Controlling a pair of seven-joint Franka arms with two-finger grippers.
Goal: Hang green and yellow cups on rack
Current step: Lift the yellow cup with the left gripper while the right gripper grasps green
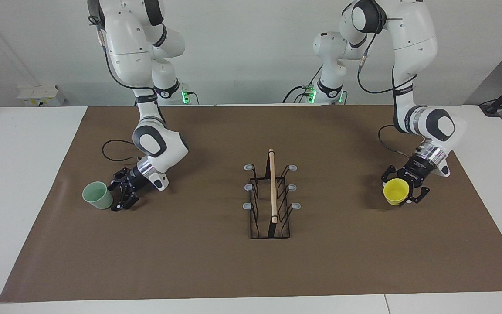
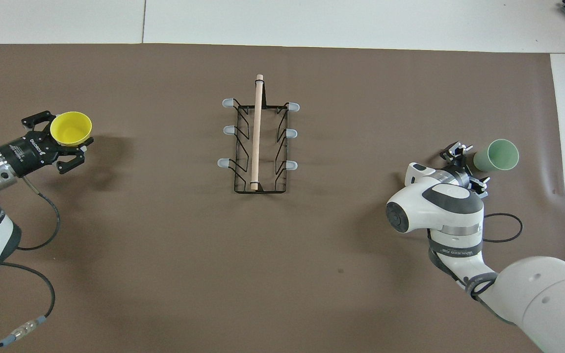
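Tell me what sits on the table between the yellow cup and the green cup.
Only the rack, standing mid-mat between the yellow cup in the left gripper and the green cup by the right gripper; both views show it.

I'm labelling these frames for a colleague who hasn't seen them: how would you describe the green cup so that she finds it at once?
Start at the black wire rack in the middle of the brown mat, then go toward the right arm's end of the table. There the green cup stands on the mat beside the right gripper. It is pale mint; the only other cup, the yellow cup, is up in the left gripper.
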